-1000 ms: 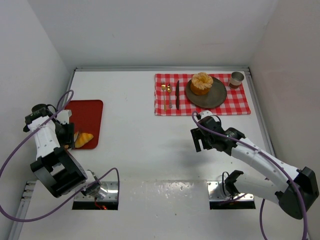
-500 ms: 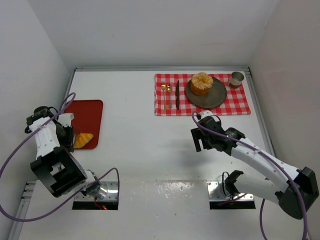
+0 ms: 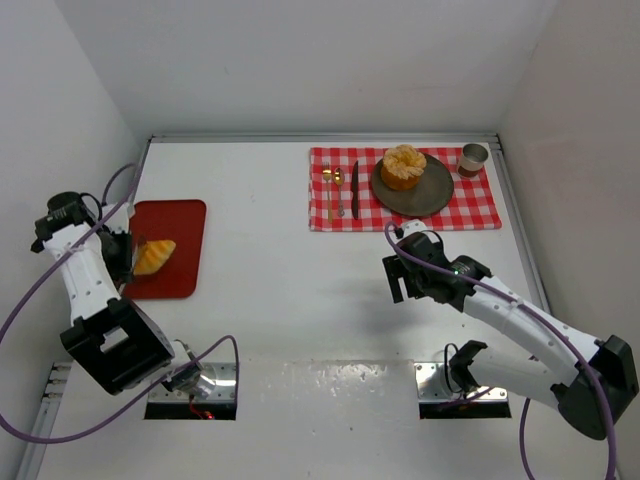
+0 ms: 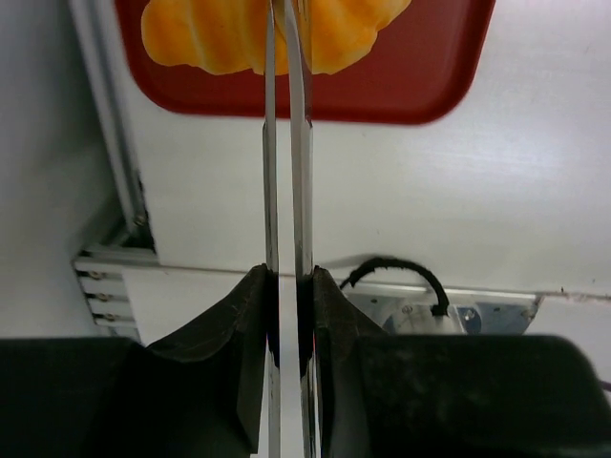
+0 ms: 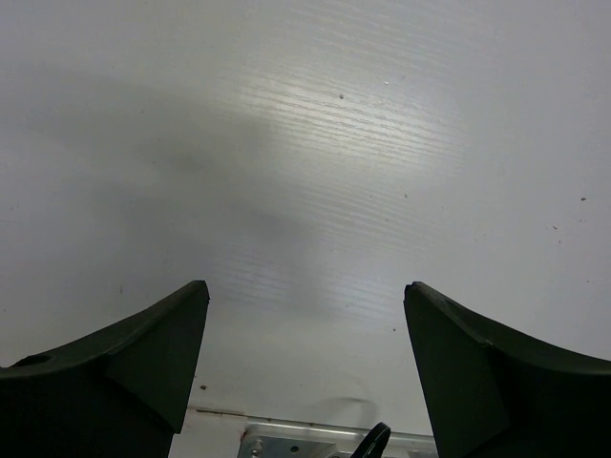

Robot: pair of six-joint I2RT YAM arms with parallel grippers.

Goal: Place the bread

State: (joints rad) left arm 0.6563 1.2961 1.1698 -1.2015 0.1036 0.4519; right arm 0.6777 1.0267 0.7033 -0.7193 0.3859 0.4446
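Note:
A crescent croissant [image 3: 153, 256] hangs over the red tray [image 3: 175, 225] at the table's left side. My left gripper [image 3: 133, 258] is shut on it. In the left wrist view two thin metal blades run up from the gripper [image 4: 284, 24] and pinch the croissant [image 4: 215, 38] above the tray [image 4: 420, 86]. The round swirled bun [image 3: 403, 166] sits on a grey plate [image 3: 432, 195] at the back right. My right gripper [image 3: 401, 281] stands open over bare table, well in front of the plate, with nothing between its fingers [image 5: 305, 291].
The plate rests on a red checked cloth [image 3: 480, 208] with a knife [image 3: 354, 188], a gold fork [image 3: 331, 190] and a small cup [image 3: 473, 158]. White walls close in the table on three sides. A metal rail [image 4: 105, 143] runs along the left edge beside the tray.
My left gripper has closed on the croissant and carried it from the tray's near edge toward the tray's middle. The right arm has stayed put.

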